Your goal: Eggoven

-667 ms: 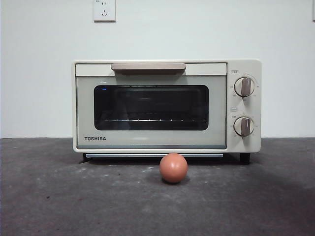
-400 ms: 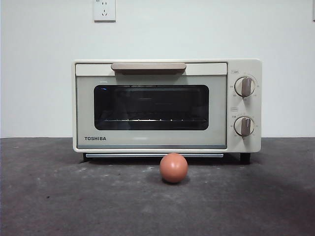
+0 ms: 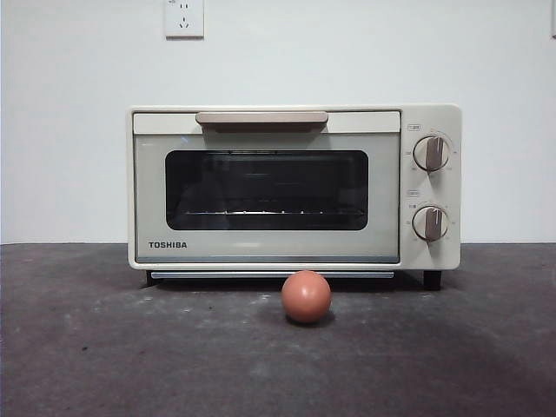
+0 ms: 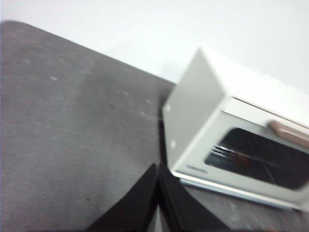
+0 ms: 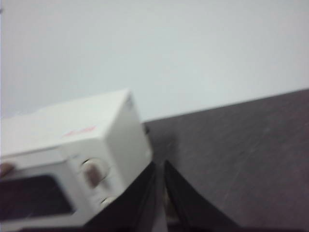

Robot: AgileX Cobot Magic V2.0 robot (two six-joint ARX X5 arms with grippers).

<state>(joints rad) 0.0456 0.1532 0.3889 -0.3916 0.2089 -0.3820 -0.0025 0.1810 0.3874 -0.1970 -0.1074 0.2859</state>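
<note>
In the front view a reddish-brown egg (image 3: 306, 296) lies on the dark table just before the cream TOSHIBA oven (image 3: 261, 252). The oven's door is closed, with its beige handle (image 3: 261, 117) along the top and two knobs (image 3: 432, 153) on the right. No arm shows in this view. My left gripper (image 4: 158, 175) is shut and empty, out beyond the oven (image 4: 193, 111) on its plain side. My right gripper (image 5: 160, 170) is shut and empty, off the knob side of the oven (image 5: 120, 130). Of the wrist views only the left shows the egg, just its top edge, and both are blurred.
The dark grey tabletop (image 3: 104, 347) spreads in front of and to both sides of the oven. A white wall with a power socket (image 3: 184, 17) stands behind it.
The egg and the oven stay where they were. Only faint reflections in the oven's glass shift.
</note>
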